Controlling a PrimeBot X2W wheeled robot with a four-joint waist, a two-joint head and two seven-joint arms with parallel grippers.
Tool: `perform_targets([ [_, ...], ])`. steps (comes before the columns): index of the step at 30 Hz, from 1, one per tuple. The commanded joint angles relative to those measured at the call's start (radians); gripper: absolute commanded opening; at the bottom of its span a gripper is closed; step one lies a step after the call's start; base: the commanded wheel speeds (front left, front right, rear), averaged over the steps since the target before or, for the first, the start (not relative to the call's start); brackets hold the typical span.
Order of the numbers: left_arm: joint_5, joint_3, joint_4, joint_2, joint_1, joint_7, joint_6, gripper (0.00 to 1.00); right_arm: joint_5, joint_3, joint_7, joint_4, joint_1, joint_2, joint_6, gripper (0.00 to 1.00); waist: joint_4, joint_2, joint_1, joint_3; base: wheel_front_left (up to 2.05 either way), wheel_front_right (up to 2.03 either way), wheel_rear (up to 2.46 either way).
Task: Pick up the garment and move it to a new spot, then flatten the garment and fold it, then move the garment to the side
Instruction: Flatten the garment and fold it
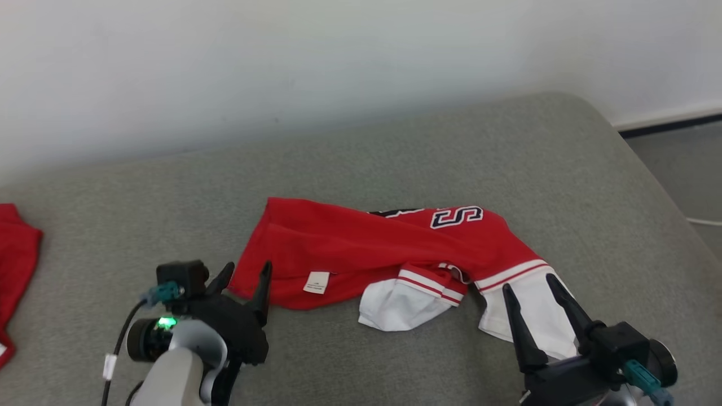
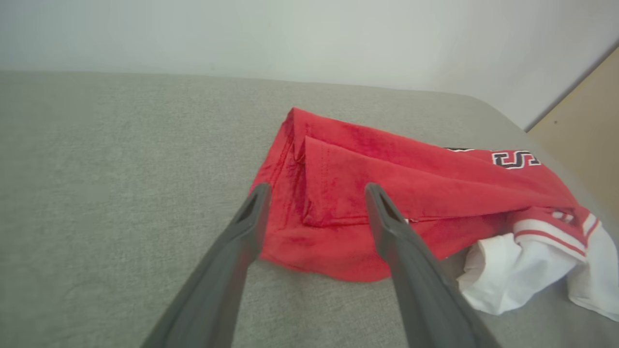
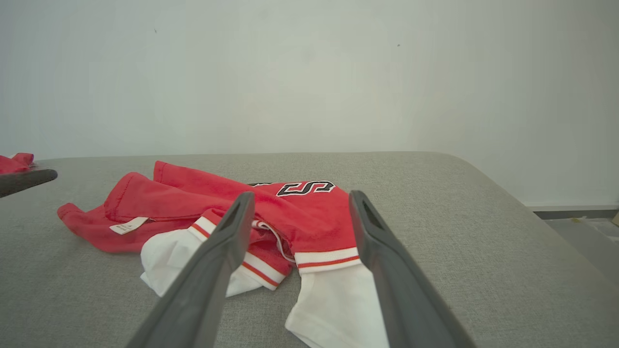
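- Nearest — left hand [image 1: 247, 266] spread wide, pinching nothing, tips poised at the near left corner of the garment [image 1: 350, 248]; not resting on the cloth but above it.
- Right hand [image 1: 528, 282] likewise spread and empty, fingers straddling the white sleeve [image 1: 536, 324] at the garment's right end.
- Between the two hands, a second white sleeve [image 1: 395, 307] bunched under its striped trim, and a small care label [image 1: 316, 282] turned out on the red cloth.
- Beyond that, the red body in a long rumpled band across the middle of the grey cushion [image 1: 507, 169], doubled over itself, lettering [image 1: 457, 216] at the far right edge.
- Looks light, limp and soft — apt to drape and sag from a single pinch, unlikely to slip or suffer from a firm grip.
- Likely to come up several layers at once unless nipped by the top edge alone.
- Best hold, by the look of it: left hem corner for one hand, sleeve cuff or shoulder for the other, then a pull apart to stretch it flat.
- Farther left, well apart, another red cloth [image 1: 17, 254] at the cushion's edge; behind everything, a pale wall [image 1: 338, 67].
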Motion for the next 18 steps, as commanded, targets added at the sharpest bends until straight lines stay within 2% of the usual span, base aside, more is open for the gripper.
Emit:
perform_targets([
  [1, -0.008, -0.014, 0.051, 0.008, -0.052, 0.012, -0.006, 1.00, 0.009, 0.018, -0.005, 0.004, -0.026, 0.003, -0.003, 1.00, -0.079, -0.0002, -0.0002, 0.080, 0.00, 0.00, 0.00],
  [8, -0.009, -0.029, 0.202, 0.025, -0.147, 0.003, 0.000, 1.00, 0.024, 0.040, -0.019, 0.028, -0.057, 0.006, -0.003, 1.00, -0.122, -0.0002, -0.0002, 0.114, 0.00, 0.00, 0.00],
  [12, -0.003, -0.024, 0.277, 0.034, -0.181, 0.002, 0.034, 1.00, 0.026, 0.041, -0.026, 0.036, -0.064, 0.009, -0.003, 1.00, -0.132, -0.0002, -0.0002, 0.120, 0.00, 0.00, 0.00],
  [17, -0.019, -0.030, 0.336, 0.027, -0.221, -0.003, 0.029, 1.00, 0.028, 0.037, -0.032, 0.044, -0.066, 0.011, -0.003, 1.00, -0.131, -0.0002, -0.0002, 0.127, 0.00, 0.00, 0.00],
  [18, -0.020, -0.033, 0.344, 0.025, -0.226, -0.005, 0.027, 0.84, 0.028, 0.036, -0.034, 0.046, -0.067, 0.011, -0.003, 1.00, -0.130, -0.0002, -0.0002, 0.127, 0.00, 0.00, 0.00],
])
